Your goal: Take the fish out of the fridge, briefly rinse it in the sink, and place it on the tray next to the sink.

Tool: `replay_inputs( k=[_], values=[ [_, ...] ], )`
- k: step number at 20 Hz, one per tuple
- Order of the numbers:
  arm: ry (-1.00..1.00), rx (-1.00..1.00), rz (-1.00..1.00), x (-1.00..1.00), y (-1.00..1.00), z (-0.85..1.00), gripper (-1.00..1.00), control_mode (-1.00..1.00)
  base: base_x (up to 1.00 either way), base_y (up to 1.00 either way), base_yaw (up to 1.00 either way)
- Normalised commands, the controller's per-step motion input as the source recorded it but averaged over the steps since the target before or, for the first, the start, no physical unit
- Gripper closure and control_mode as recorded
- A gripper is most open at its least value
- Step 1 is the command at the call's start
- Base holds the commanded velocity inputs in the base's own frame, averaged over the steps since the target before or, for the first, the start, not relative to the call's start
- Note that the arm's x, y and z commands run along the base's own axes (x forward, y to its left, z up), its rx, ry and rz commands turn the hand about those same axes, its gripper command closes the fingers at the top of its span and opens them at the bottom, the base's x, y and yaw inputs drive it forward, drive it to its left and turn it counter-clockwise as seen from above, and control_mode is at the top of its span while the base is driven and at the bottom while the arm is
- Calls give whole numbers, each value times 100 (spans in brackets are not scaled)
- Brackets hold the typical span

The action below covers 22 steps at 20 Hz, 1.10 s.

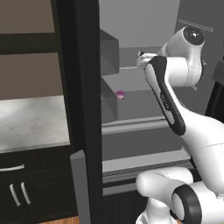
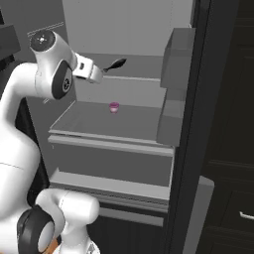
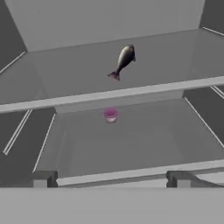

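Observation:
The fridge (image 1: 131,127) stands open, showing its grey inside and flat shelves. A small grey-silver fish (image 3: 124,60) with a darker back lies on the upper shelf, tail toward me; the right base view also shows the fish (image 2: 117,63). My gripper (image 3: 111,180) is open, reaching into the fridge in front of the shelves. It sits well short of the fish and about level with it, with nothing between the fingers. In the right base view the white hand (image 2: 89,69) is just left of the fish. The sink and the tray are out of view.
A small pink-topped cup (image 3: 110,115) stands on the shelf below the fish, also visible from the base (image 2: 114,107). Grey door bins (image 2: 176,59) line the right side. The black fridge door edge (image 1: 87,109) stands left, with a marble counter (image 1: 30,122) beyond.

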Motion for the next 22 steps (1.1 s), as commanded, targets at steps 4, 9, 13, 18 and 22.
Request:
replay_inputs(
  k=[4, 9, 13, 18, 22],
  values=[
    [-11, 0, -5, 36, -6, 44, -100, -100, 0, 0, 0],
    [-3, 0, -11, 68, -32, 11, -100, -100, 0, 0, 0],
    [5, 0, -2, 84, -32, 1, -100, -100, 0, 0, 0],
    [12, 0, 0, 93, -17, -2, -100, -100, 0, 0, 0],
    [12, 0, 0, 76, 0, -11, -100, -100, 0, 0, 0]
  ],
)
